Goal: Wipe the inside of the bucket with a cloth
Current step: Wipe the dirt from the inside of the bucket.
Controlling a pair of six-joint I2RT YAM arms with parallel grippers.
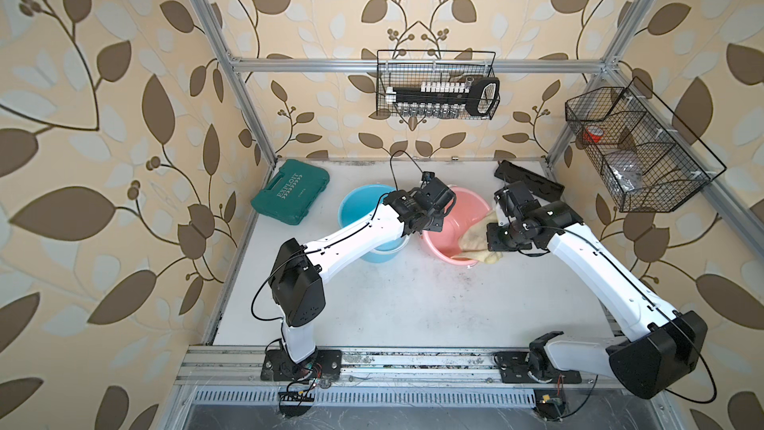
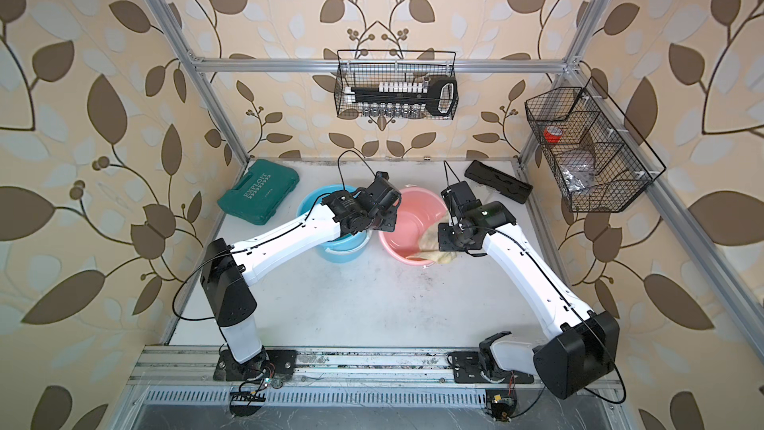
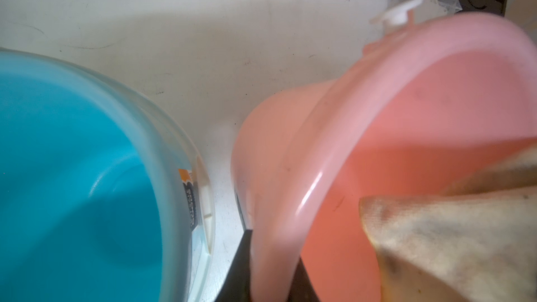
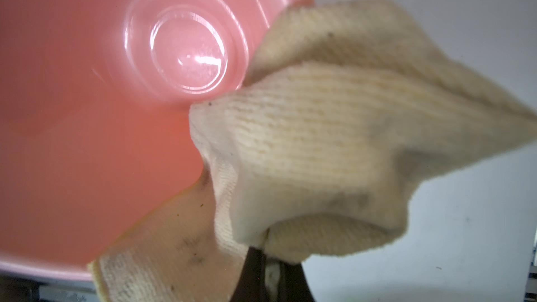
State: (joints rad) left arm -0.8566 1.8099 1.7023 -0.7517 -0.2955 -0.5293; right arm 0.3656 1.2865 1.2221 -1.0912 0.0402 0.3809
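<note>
My left pincer (image 3: 273,262) is clamped on the rim of the round pink plastic bucket (image 1: 448,241), which looks tilted and sits just beside the blue plastic bucket (image 1: 359,204). My right pincer (image 4: 271,274) is closed on a bunch of the stained beige knitted cloth (image 4: 319,126), which drapes over the pink rim, partly inside. A hard push could wrench the rim free or drag the cloth from its pinch.

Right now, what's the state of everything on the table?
left tool, shut on pink bucket rim.
right tool, shut on cloth.
pink bucket, looks tipped.
cloth, draped over pink bucket's rim, partly inside.
blue bucket, upright, empty.
green case, shut, lying flat.
</note>
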